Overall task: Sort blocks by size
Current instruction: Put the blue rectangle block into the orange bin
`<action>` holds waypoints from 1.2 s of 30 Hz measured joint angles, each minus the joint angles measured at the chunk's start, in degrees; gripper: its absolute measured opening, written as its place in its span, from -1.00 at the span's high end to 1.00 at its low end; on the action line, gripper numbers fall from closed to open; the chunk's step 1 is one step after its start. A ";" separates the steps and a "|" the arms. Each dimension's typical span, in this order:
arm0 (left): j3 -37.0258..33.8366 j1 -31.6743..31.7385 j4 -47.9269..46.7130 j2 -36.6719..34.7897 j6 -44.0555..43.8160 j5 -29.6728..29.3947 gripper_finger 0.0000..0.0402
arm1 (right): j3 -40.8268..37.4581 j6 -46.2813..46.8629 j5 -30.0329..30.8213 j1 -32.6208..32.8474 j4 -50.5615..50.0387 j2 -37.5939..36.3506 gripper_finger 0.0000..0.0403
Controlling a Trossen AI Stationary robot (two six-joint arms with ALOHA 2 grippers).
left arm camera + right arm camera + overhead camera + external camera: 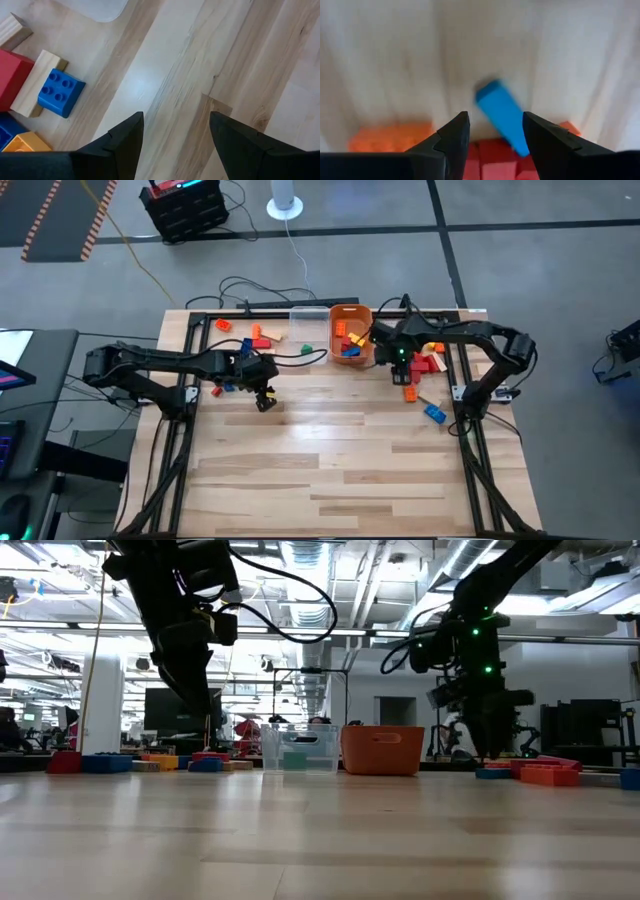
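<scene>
Two arms (160, 365), two tubs (352, 330), a dozen-odd blocks (435, 412).

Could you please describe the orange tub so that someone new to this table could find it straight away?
Start at the table's far edge, near its middle. Two tubs stand there side by side; the orange tub is the one nearer the right arm's tool. Unlike its clear neighbour, it is solid orange and holds several coloured blocks.
</scene>
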 joint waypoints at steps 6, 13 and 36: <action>0.00 -0.05 -0.01 0.00 -0.10 0.04 -0.11 | -0.06 -7.38 3.92 2.09 0.07 0.02 -0.06; 0.00 -0.79 -0.07 0.00 -0.42 0.11 -0.11 | -0.06 -11.58 4.18 1.76 0.56 0.02 -0.06; 0.00 -0.79 -0.10 0.00 -0.30 0.11 -0.11 | -8.50 -20.61 7.37 0.14 11.31 0.04 0.34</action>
